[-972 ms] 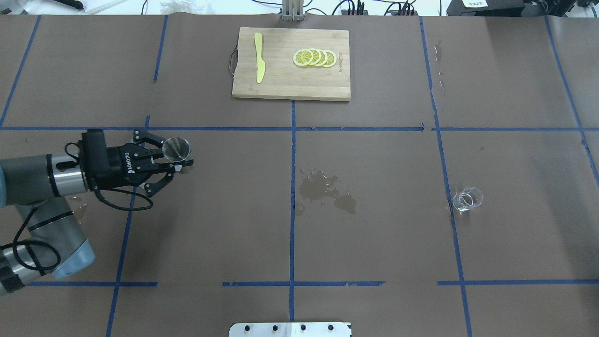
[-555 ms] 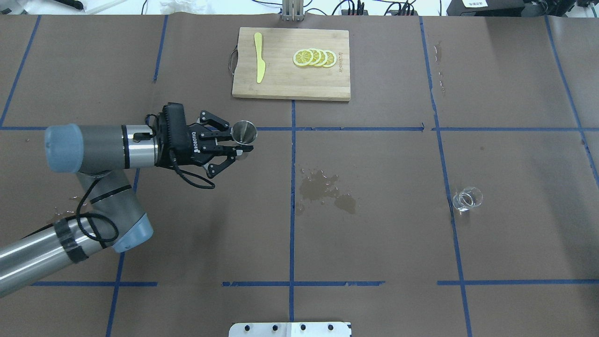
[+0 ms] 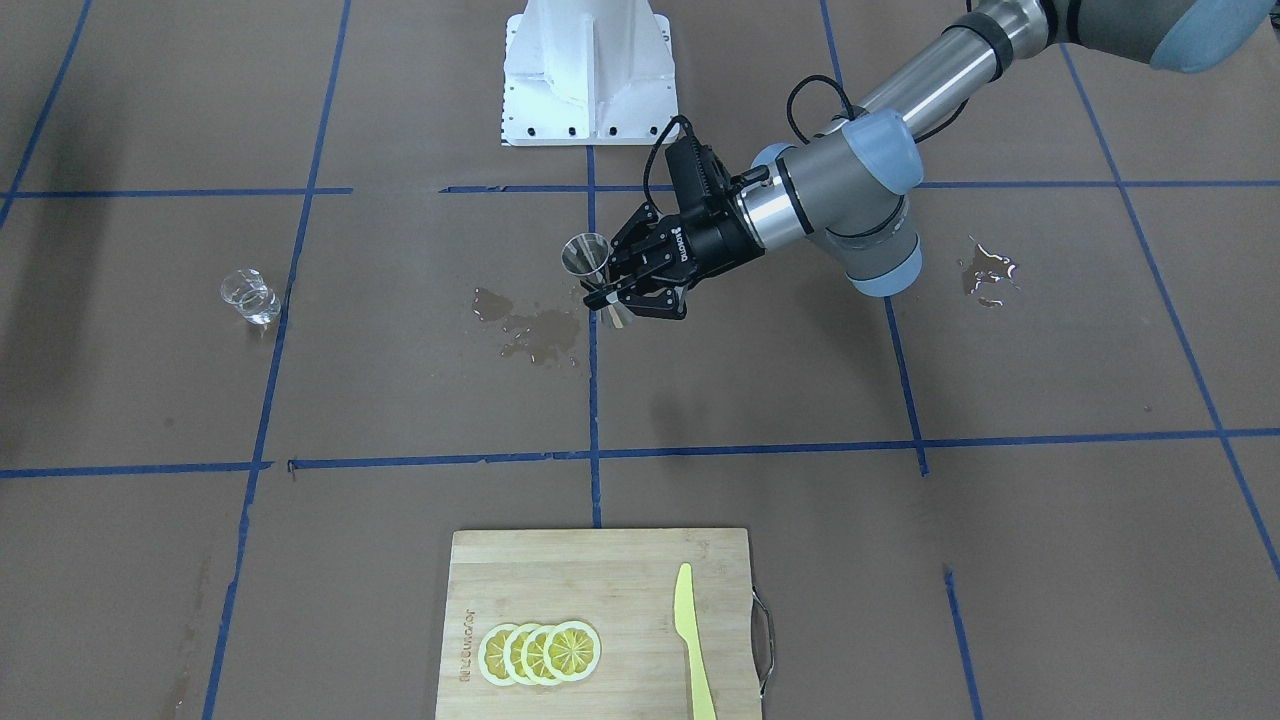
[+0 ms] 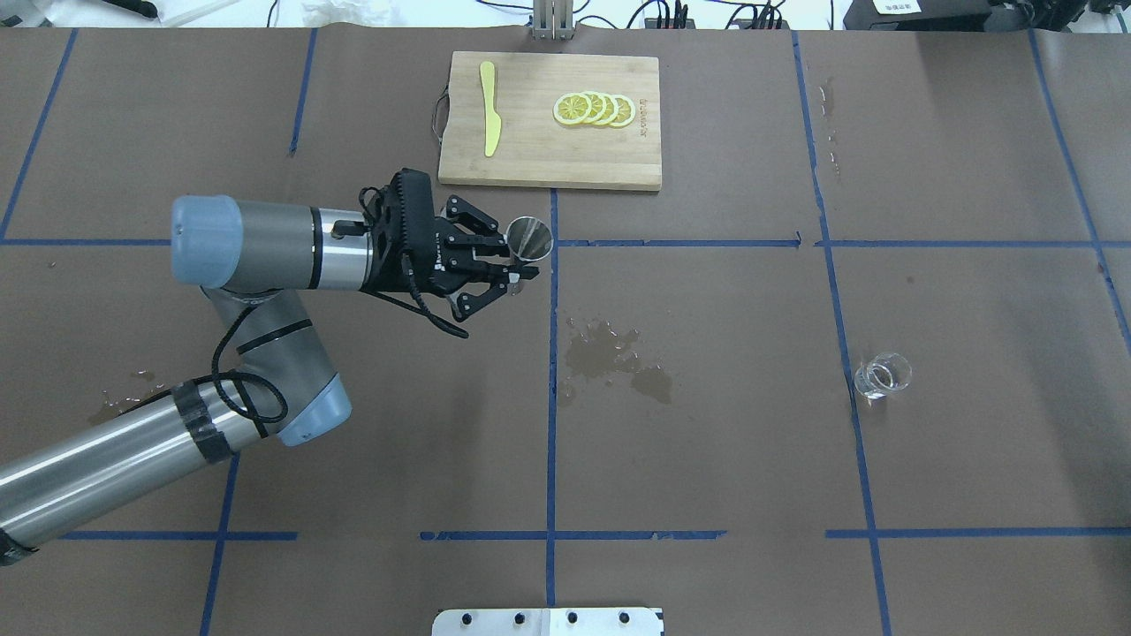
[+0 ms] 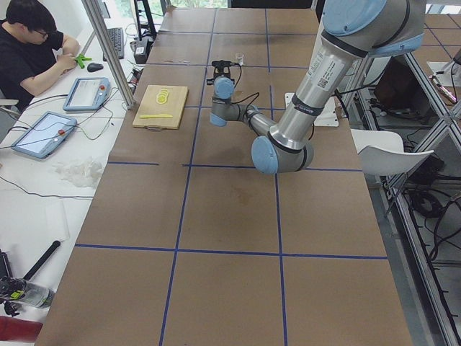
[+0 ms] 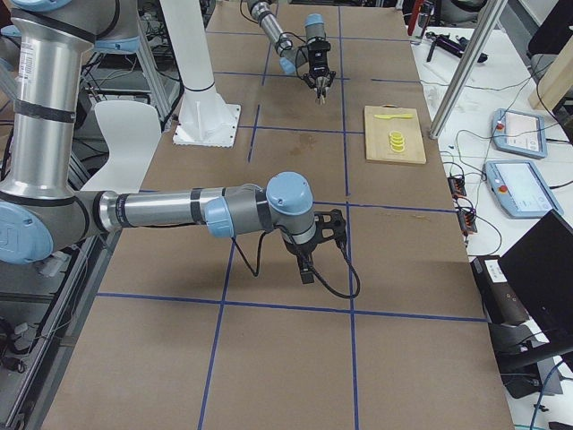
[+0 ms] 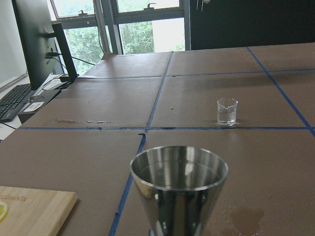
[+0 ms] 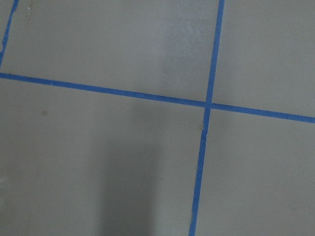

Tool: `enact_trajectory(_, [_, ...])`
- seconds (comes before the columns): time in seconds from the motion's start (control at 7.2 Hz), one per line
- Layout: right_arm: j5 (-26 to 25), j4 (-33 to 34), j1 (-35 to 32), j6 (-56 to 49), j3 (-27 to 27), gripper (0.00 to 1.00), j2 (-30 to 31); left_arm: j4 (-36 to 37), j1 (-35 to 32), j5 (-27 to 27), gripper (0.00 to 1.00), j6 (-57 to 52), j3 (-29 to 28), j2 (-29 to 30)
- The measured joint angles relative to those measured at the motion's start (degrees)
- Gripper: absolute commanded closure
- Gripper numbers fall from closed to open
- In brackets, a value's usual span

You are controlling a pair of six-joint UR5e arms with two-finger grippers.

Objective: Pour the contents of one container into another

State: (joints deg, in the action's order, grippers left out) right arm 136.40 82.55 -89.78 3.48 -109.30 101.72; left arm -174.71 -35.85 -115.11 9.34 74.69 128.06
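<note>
Above brown table, left arm's jaws pinch jigger at waist.

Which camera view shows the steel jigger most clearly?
The left wrist view: the jigger fills the foreground, its open rim and upper cone sharp. The overhead and front-facing views show it small, held in the left gripper; the side views barely, the right wrist view not at all.

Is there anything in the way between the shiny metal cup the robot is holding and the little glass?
No, nothing visible stands between them. The metal cup is in the left fingers, the glass stands alone far off, and only a flat wet stain lies between.
</note>
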Motion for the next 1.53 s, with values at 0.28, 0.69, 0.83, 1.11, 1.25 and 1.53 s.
enact_trajectory(0.28, [0.49,0.18,0.73,8.62,-5.87,0.0,0.27,-0.02,0.2,-0.26,1.0,0.0,-0.4,0.83])
enact_trajectory(0.69, [-1.99,-4.08,10.95,30.56,-13.45,0.0,0.55,-0.18,0.49,0.15,1.0,-0.1,-0.42,1.16])
enact_trajectory(0.83, [-5.65,-8.93,16.03,40.13,-14.42,0.0,0.9,-0.19,0.5,0.29,1.0,-0.11,-0.42,1.12])
enact_trajectory(1.11, [-16.25,-17.95,25.63,53.49,-15.25,0.0,3.08,-0.19,0.46,0.77,1.0,-0.06,-0.42,1.07])
enact_trajectory(1.25, [-22.7,-23.41,30.64,59.24,-15.36,0.0,5.38,-0.19,0.46,1.34,1.0,-0.04,-0.42,1.02])
enact_trajectory(1.53, [-43.36,-29.13,46.15,71.98,-15.41,0.0,7.66,-0.19,0.44,1.69,1.0,-0.03,-0.42,0.94])
